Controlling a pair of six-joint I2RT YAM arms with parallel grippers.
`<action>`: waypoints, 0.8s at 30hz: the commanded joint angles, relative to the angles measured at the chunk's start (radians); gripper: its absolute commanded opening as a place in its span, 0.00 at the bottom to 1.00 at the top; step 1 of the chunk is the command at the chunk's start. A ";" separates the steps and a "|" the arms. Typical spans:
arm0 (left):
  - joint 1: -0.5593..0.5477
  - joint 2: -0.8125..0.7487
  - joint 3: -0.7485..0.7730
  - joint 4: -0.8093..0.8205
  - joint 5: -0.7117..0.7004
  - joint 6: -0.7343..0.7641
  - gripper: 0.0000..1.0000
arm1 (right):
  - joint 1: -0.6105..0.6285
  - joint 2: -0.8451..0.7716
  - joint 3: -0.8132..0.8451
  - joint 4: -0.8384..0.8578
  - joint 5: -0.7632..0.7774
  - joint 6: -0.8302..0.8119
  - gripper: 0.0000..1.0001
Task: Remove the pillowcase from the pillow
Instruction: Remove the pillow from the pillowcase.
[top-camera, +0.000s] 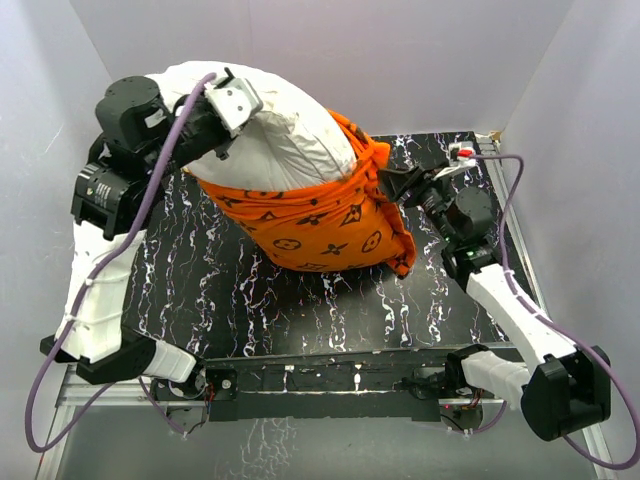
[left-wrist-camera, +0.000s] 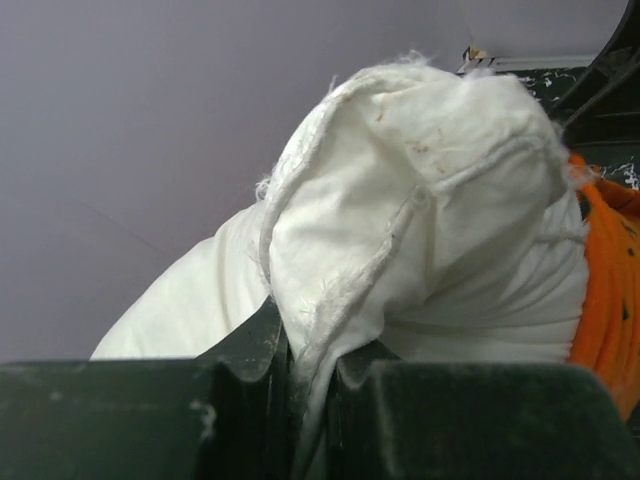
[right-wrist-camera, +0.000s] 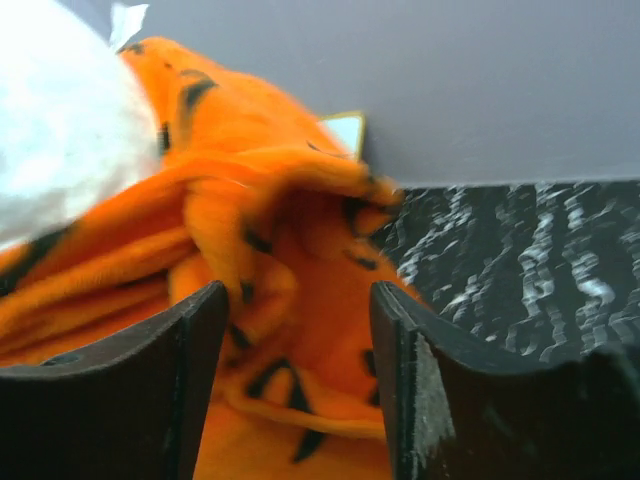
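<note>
The off-white pillow (top-camera: 290, 130) is lifted at its far-left end, with its lower half still inside the orange pillowcase (top-camera: 320, 225) printed with dark motifs. My left gripper (top-camera: 238, 100) is shut on a seam corner of the pillow (left-wrist-camera: 430, 200); in the left wrist view the white fabric is pinched between the fingers of that gripper (left-wrist-camera: 310, 370), and the pillowcase (left-wrist-camera: 605, 290) shows at the right edge. My right gripper (top-camera: 385, 183) sits at the pillowcase's right bunched edge. Its jaws (right-wrist-camera: 298, 300) stand open, with loose orange folds of the pillowcase (right-wrist-camera: 290, 230) between them, unclamped. The pillow (right-wrist-camera: 60, 140) shows top left.
A black marbled mat (top-camera: 250, 290) covers the table under the pillow. Pale enclosure walls stand close on the left, back and right. A small red-and-white fitting (top-camera: 462, 152) sits on my right gripper. A metal rail (top-camera: 330, 380) runs along the near edge between the arm bases.
</note>
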 joint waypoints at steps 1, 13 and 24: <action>0.054 -0.112 0.050 0.132 0.006 -0.139 0.00 | -0.050 -0.034 0.184 -0.192 -0.084 -0.226 0.71; 0.053 -0.008 0.080 0.089 0.225 -0.387 0.00 | 0.156 0.110 0.745 -0.236 -0.472 -0.433 0.98; 0.053 0.023 0.096 0.068 0.307 -0.451 0.00 | 0.302 0.342 1.077 -0.539 -0.592 -0.662 0.98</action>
